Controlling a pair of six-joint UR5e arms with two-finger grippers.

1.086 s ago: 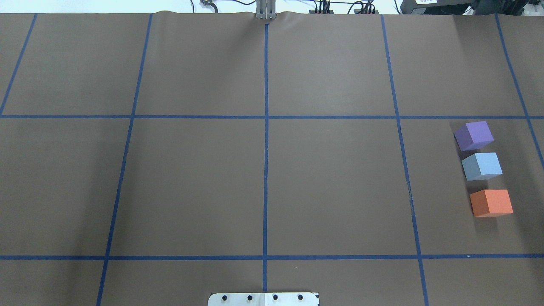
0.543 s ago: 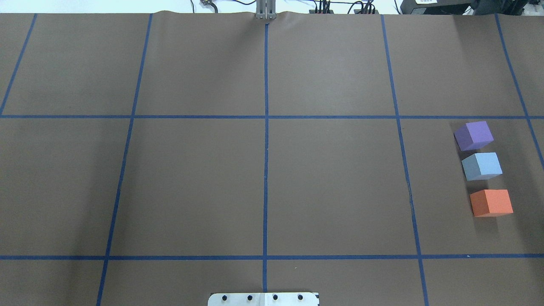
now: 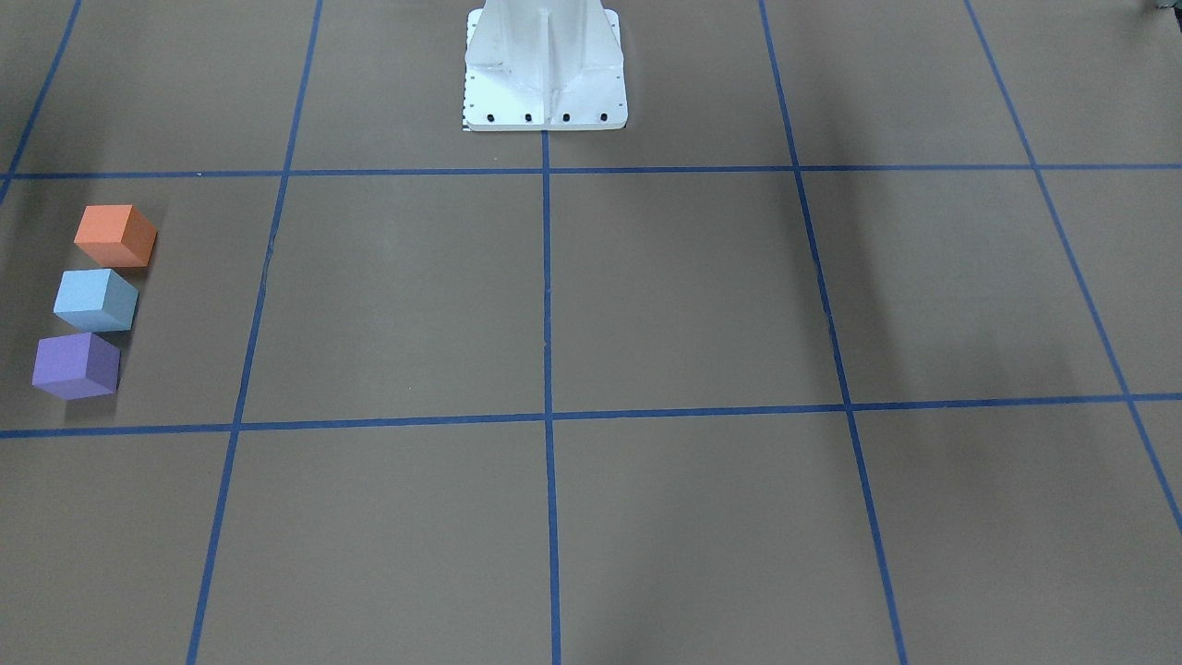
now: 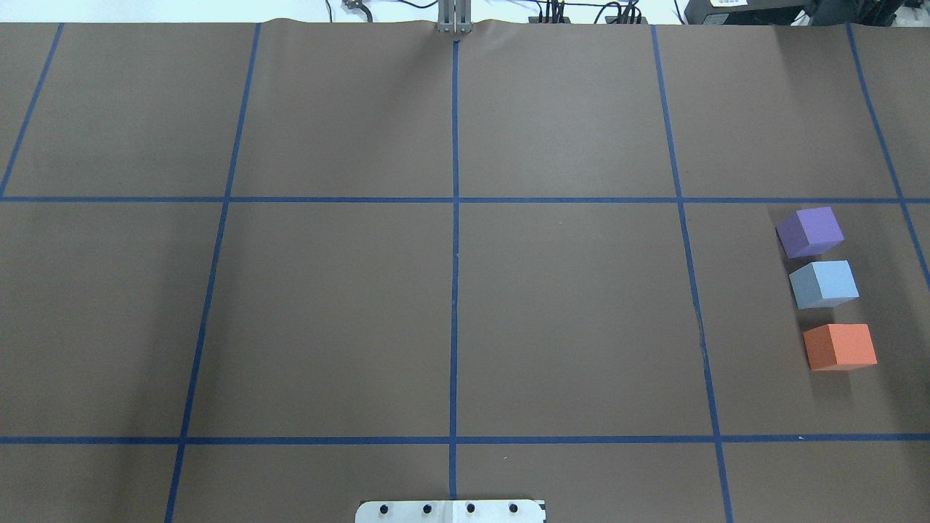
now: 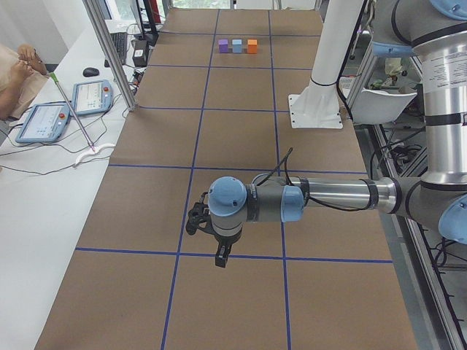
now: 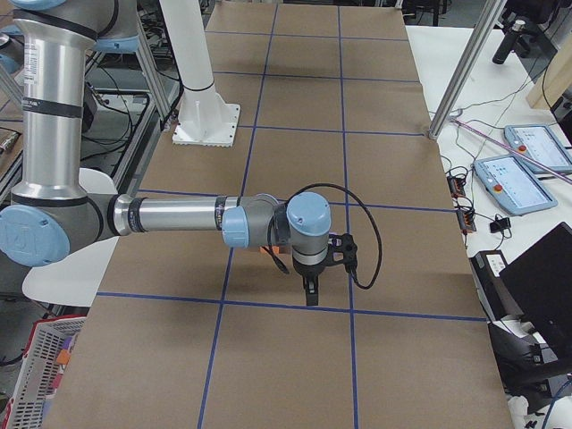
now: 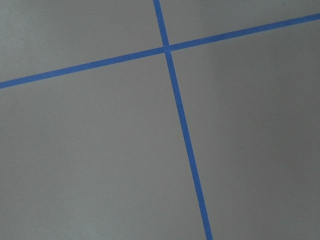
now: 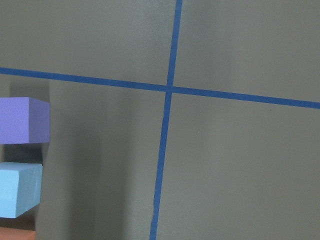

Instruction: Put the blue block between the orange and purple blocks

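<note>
The light blue block (image 4: pixel 824 283) sits on the brown table between the purple block (image 4: pixel 810 231) and the orange block (image 4: pixel 840 346), in a short row at the right side of the overhead view. The row also shows in the front-facing view: orange block (image 3: pixel 115 235), blue block (image 3: pixel 95 299), purple block (image 3: pixel 77 365). No gripper touches them. My left gripper (image 5: pixel 219 255) shows only in the exterior left view, and my right gripper (image 6: pixel 310 290) only in the exterior right view, hovering above the table. I cannot tell whether either is open or shut.
Blue tape lines (image 4: pixel 455 218) divide the brown table into a grid. The robot's white base (image 3: pixel 545 65) stands at the table's edge. Tablets (image 5: pixel 91 95) and cables lie on the white side bench by an operator.
</note>
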